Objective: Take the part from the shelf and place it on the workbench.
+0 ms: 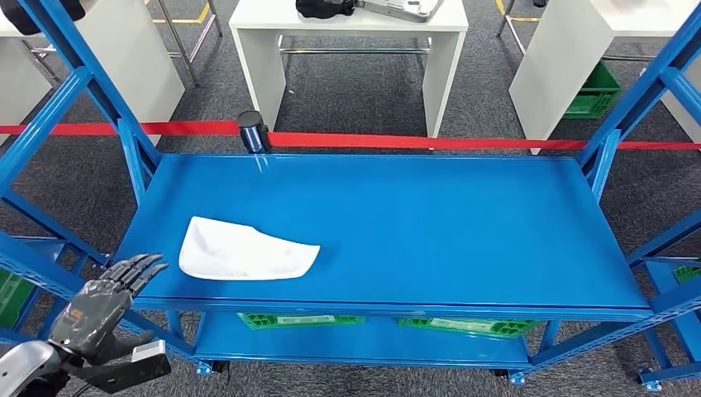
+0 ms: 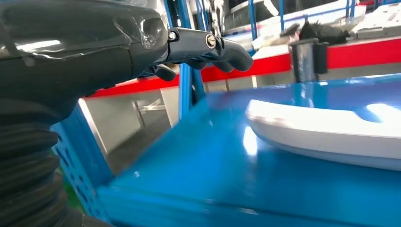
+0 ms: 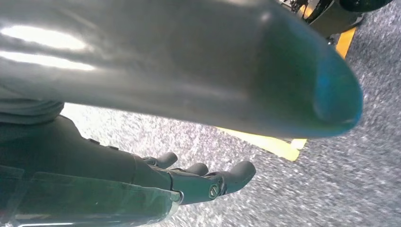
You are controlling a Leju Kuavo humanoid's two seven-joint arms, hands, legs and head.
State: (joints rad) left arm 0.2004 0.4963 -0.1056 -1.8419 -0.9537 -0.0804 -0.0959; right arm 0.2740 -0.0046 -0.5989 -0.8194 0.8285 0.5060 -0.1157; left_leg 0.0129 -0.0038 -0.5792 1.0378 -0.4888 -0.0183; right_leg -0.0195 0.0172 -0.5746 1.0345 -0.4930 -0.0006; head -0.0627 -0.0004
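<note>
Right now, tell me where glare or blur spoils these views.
Head view: sharp, evenly lit, white part clear on the blue shelf. Left wrist view: part soft and overexposed, shelf showing glare patches, left robot hand close and dark. Right wrist view: right robot hand dim, thumb hugely blurred, bright streaks on it.

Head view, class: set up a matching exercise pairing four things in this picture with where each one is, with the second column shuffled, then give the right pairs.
Things:
1. white part
2. left robot hand
3. black cylinder
4. green crates

Places:
A. at the far edge of the blue shelf, by the red tape
B. on the lower level, under the shelf top
C. lying on the shelf top, near its front left
D. off the front left corner, holding nothing

Pairs: 1-C, 2-D, 3-A, 4-B
</note>
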